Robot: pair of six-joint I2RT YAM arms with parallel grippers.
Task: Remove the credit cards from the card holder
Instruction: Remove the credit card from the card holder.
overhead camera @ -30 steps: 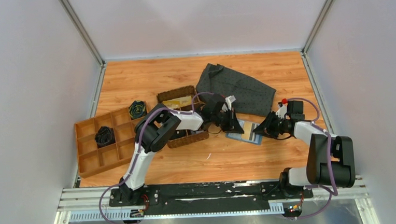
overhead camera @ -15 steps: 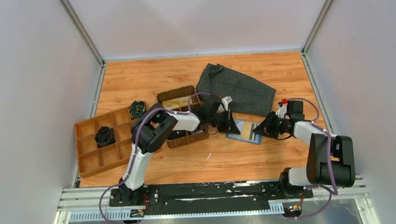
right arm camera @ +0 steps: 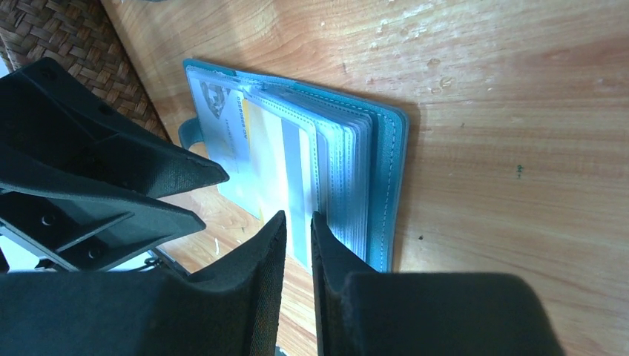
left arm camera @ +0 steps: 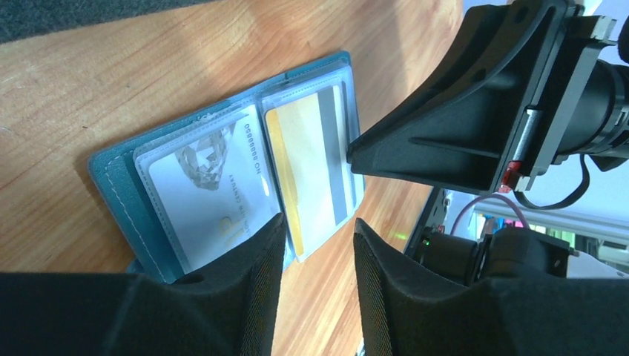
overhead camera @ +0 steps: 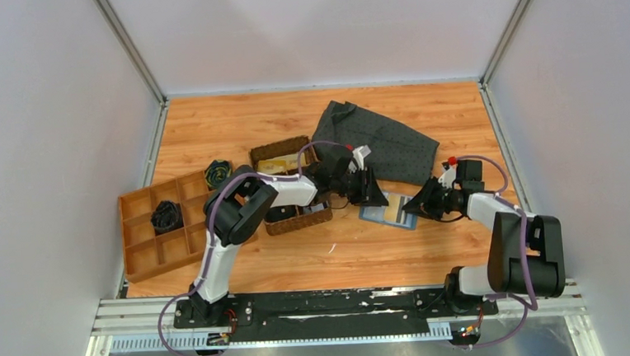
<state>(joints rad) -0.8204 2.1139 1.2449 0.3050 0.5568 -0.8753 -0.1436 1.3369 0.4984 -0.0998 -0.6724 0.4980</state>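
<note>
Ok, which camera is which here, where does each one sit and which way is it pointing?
Top external: fixed above and behind the arms, looking down on the table; both arms and their bases show.
Left wrist: on the left arm, looking past the left fingers at the open card holder.
Right wrist: on the right arm, looking past the right fingers at that holder from the opposite side.
Shared: both wrist views show the yellow card and the other arm's fingers.
</note>
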